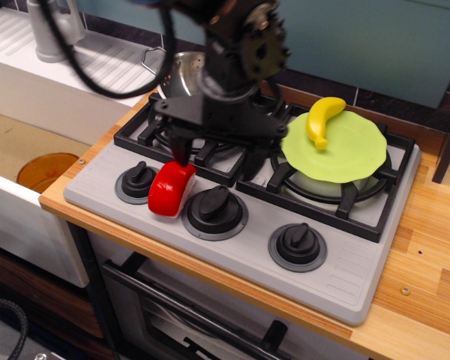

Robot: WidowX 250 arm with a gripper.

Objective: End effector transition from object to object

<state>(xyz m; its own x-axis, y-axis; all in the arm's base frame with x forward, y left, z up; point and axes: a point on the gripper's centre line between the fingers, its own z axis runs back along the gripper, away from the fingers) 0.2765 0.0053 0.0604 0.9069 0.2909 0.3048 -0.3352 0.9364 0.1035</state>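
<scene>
The end effector (216, 155) hangs over the front edge of the left burner, just above the knob row, its wide crossbar level and its two black fingers pointing down at a tilt and spread far apart, with nothing between them, so it reads as open and empty. One finger (178, 152) dips right at the top of the red block (171, 188), which sits on the grey stove panel (232, 251) between the far-left knob (137, 180) and the middle-left knob (214, 209); whether it touches the red top I cannot tell. That spread, empty stance over the block looks like a line-up for a new target, though the block sits under one finger rather than centred in the gap. Out at three o'clock from the gripper, the yellow banana (322, 120) lies free on the green plate (345, 150) over the right burner, well apart from the fingers. At twelve o'clock, mostly hidden behind the bulky wrist, a steel colander (171, 73) rests on the left grate (146, 135). Obstacles? The knobs flank the block closely at nine and three o'clock, so descending fingers have little room there, and the raised grate bars sit just behind. The third knob (298, 243) is clear of the action, and the sink with its tap (54, 30) lies far off at ten o'clock.
</scene>
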